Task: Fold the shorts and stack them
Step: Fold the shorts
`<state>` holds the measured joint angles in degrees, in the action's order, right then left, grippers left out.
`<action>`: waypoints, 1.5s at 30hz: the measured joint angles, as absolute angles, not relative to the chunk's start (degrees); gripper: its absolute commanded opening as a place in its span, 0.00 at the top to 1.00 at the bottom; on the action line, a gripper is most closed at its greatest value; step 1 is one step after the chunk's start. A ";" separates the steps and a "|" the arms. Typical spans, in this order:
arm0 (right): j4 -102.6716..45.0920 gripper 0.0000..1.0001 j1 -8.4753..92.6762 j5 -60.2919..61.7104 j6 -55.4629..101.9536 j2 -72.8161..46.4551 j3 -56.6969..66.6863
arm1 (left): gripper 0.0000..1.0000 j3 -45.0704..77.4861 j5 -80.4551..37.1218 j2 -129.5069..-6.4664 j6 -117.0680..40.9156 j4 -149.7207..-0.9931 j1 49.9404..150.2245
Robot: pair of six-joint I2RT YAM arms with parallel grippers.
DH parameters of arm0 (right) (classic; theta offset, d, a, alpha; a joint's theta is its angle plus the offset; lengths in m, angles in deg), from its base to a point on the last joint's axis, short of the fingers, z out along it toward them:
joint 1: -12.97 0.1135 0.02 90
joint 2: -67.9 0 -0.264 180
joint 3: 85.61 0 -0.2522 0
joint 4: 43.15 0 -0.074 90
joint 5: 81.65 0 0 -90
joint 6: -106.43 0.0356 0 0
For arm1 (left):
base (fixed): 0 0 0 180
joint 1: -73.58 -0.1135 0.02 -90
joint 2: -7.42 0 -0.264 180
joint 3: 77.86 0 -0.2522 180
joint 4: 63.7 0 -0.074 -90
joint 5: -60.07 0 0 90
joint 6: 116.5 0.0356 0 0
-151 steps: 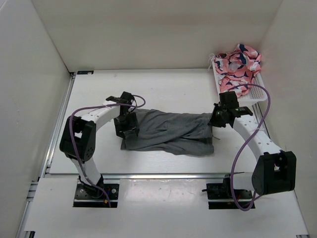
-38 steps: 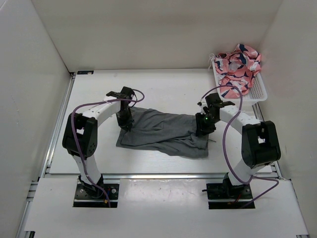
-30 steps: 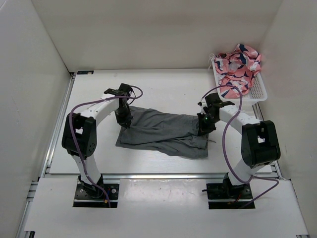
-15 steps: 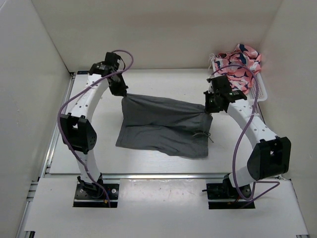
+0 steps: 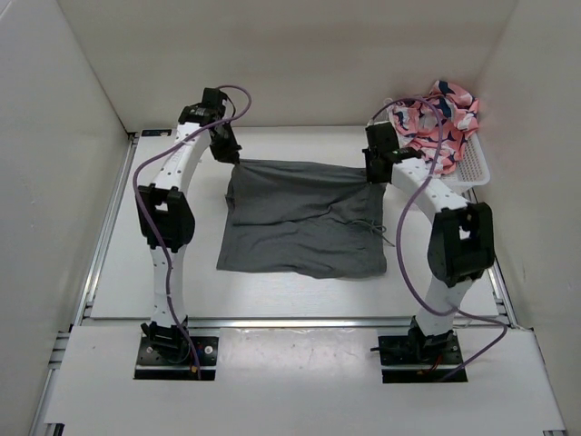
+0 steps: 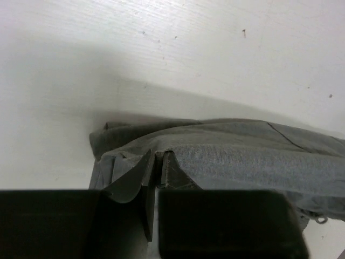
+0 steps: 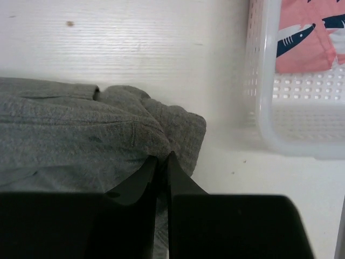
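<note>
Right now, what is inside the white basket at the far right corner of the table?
A pink cloth with a dark shark print is heaped in the basket, rising above its rim. Anything under that cloth is covered and cannot be seen.

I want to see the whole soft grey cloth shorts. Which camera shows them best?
The top external view: the soft grey cloth shorts show whole there. Each wrist view shows only one bunched, pinched corner.
</note>
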<state>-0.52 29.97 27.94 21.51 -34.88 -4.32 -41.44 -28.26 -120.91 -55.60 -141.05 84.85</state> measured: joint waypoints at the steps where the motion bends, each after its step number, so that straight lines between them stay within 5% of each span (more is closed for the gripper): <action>1: -1.07 1.00 30.08 29.43 21.27 -36.89 -4.86 | 0.89 -42.10 -27.80 -121.94 -55.56 -140.49 84.87; 15: -5.59 1.00 30.51 36.25 19.28 -45.57 -9.00 | 0.89 -49.53 -24.26 -127.86 -53.94 -136.75 84.24; 29: -2.29 1.00 46.84 46.55 28.99 -17.00 18.52 | 0.89 -8.42 -24.85 -98.53 -53.87 -135.11 82.49; 31: 2.49 0.81 51.56 50.37 35.04 -14.56 21.17 | 0.89 -2.03 -25.02 -93.48 -54.51 -135.09 82.47; 32: 5.82 0.63 53.62 51.86 38.65 -13.88 21.49 | 0.77 1.16 -24.91 -91.06 -54.92 -134.93 82.47; 33: 8.57 0.41 55.17 52.99 42.25 -13.48 21.49 | 0.54 4.02 -24.72 -88.87 -55.07 -135.06 82.47; 34: 11.28 0.18 56.28 54.13 44.92 -13.27 21.45 | 0.16 6.62 -24.61 -87.01 -54.86 -134.98 82.49; 35: 13.55 0.17 56.85 54.94 47.46 -13.13 21.45 | 0.14 9.24 -24.58 -85.09 -54.77 -135.06 82.40; 36: 15.91 0.18 57.14 55.81 49.16 -13.11 21.45 | 0.14 11.25 -24.43 -83.58 -55.38 -135.55 82.38; 43: 21.51 0.77 55.78 52.93 56.29 -10.73 21.36 | 0.27 13.64 -24.69 -81.51 -55.56 -135.63 82.31; 45: 20.87 0.79 53.18 47.81 57.75 -7.80 21.69 | 0.23 13.64 -25.15 -81.55 -55.75 -135.39 82.34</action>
